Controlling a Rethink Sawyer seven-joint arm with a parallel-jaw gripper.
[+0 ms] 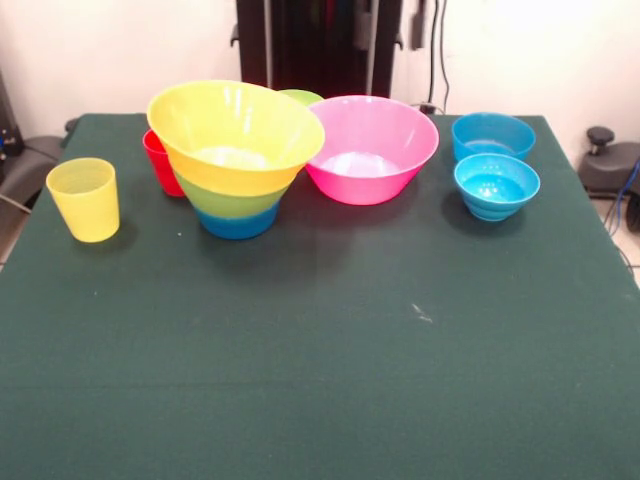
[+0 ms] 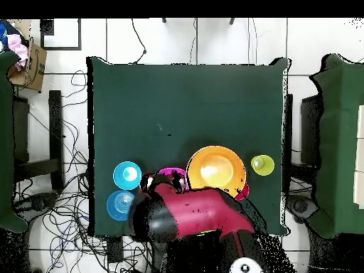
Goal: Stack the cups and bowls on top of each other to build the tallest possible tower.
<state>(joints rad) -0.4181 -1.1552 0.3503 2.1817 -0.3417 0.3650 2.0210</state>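
A tilted tower (image 1: 235,150) stands at the back left: the large orange-yellow bowl (image 1: 235,125) in a green bowl (image 1: 228,203) in a blue bowl (image 1: 237,224). A red cup (image 1: 158,160) stands behind it and a small green bowl (image 1: 301,97) peeks out behind its rim. The yellow cup (image 1: 85,198) stands alone to the left. The pink bowl (image 1: 370,150) sits to the right, then two blue bowls (image 1: 493,135) (image 1: 497,185). No purple cup shows. The front view shows the gripper at the top. In the overhead view the red and black arm (image 2: 195,213) reaches over the pink bowl (image 2: 170,173); its gripper end (image 2: 148,185) is unclear.
The robot's pedestal (image 1: 320,45) stands at the far table edge behind the bowls. All objects sit along the table's far side, by the robot. In the overhead view more green tables (image 2: 341,142) stand at both sides, with cables on the floor (image 2: 67,206).
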